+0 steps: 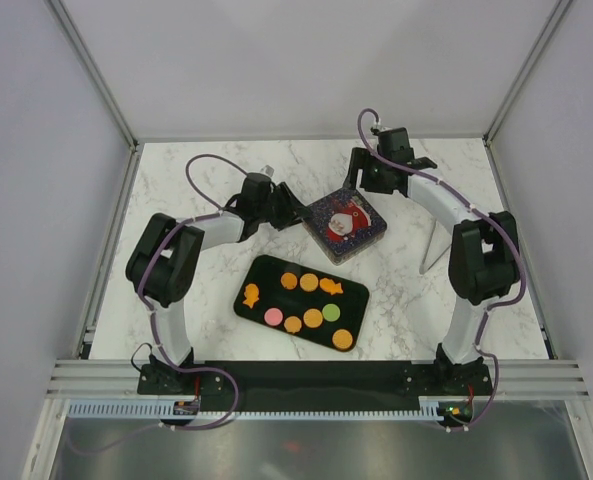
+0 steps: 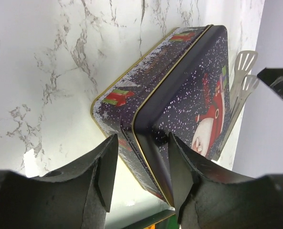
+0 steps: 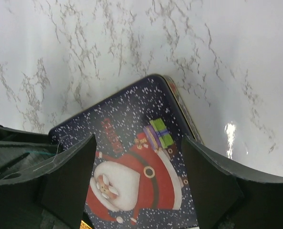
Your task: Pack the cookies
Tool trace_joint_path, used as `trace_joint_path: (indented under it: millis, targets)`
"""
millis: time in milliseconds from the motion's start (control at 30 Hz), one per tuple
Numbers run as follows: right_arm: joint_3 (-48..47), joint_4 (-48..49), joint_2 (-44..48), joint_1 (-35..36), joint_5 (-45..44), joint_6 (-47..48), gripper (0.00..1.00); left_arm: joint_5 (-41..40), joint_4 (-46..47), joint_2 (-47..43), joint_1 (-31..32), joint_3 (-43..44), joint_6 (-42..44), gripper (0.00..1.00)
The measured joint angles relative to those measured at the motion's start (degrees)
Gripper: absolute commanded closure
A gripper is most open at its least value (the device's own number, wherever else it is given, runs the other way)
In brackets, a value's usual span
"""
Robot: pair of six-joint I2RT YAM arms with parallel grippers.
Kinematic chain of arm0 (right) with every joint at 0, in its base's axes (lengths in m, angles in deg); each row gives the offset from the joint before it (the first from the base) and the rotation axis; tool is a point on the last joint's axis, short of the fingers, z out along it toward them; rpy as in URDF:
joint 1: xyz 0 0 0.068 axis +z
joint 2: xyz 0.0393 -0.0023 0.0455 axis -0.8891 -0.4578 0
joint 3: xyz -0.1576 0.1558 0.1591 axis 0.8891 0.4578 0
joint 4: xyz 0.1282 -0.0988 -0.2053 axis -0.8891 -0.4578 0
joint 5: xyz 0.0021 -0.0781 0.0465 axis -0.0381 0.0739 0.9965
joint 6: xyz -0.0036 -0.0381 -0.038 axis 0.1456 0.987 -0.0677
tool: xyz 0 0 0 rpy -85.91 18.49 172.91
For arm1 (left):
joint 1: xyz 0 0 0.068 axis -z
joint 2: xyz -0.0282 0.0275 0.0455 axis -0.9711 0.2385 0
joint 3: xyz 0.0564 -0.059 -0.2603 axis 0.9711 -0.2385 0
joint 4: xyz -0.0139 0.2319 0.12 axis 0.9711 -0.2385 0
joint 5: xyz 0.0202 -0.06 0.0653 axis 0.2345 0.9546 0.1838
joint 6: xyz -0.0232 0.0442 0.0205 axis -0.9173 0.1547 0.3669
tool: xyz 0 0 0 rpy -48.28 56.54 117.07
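The cookies [image 1: 309, 283] lie on a black tray [image 1: 272, 270]: orange, pink and green rounds and orange fish shapes. Behind the tray stands a dark Christmas tin [image 1: 344, 222] with Santa on its closed lid. My left gripper [image 1: 294, 212] is at the tin's left corner. In the left wrist view the left gripper [image 2: 141, 174] is open, and its jaws straddle the edge of the tin [image 2: 179, 86] at that corner. My right gripper [image 1: 359, 183] hovers at the tin's far side. It is open [image 3: 137, 176], with the tin's lid [image 3: 131, 124] showing between its fingers.
White slotted tongs [image 1: 434, 248] lie on the marble table to the right of the tin, and they also show as tongs [image 2: 241, 81] past the tin in the left wrist view. Grey walls close in the table on three sides.
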Motion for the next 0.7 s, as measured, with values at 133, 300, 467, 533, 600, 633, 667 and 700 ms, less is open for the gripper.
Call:
trace_joint_path:
  millis: [133,300,467,533,600,633,667,700]
  targets:
    - [5.9,1.46,2.95,-1.73,2.58,-1.84,0.19,0.11,-1.53,-0.07,-0.28,0.59,1.57,0.45]
    - [9.44,4.26,4.98,-3.78,7.5,-4.42,0.28,0.22,-3.28,-1.01,-1.14,0.57,2.56,0.47]
    - [10.95,7.23,5.64,-2.97,11.72,-6.88,0.47,0.26,-4.72,-3.32,-3.5,0.09,3.82,0.59]
    - [10.97,8.02,5.64,-2.16,12.48,-7.61,0.52,0.35,-4.76,-4.24,-4.46,0.09,4.2,0.63]
    - [10.97,8.79,5.64,-0.9,12.59,-8.13,0.59,0.5,-5.16,-5.35,-5.27,0.13,4.61,0.67]
    - [10.97,9.01,5.64,-0.24,12.61,-8.22,0.61,0.52,-5.42,-5.92,-5.55,0.2,4.85,0.69]
    - [10.95,9.18,5.64,0.66,12.59,-8.37,0.65,0.55,-5.77,-6.43,-5.77,0.28,5.11,0.72]
    - [10.86,9.25,5.64,1.64,12.59,-8.5,0.67,0.57,-5.99,-6.8,-5.84,0.44,5.29,0.74]
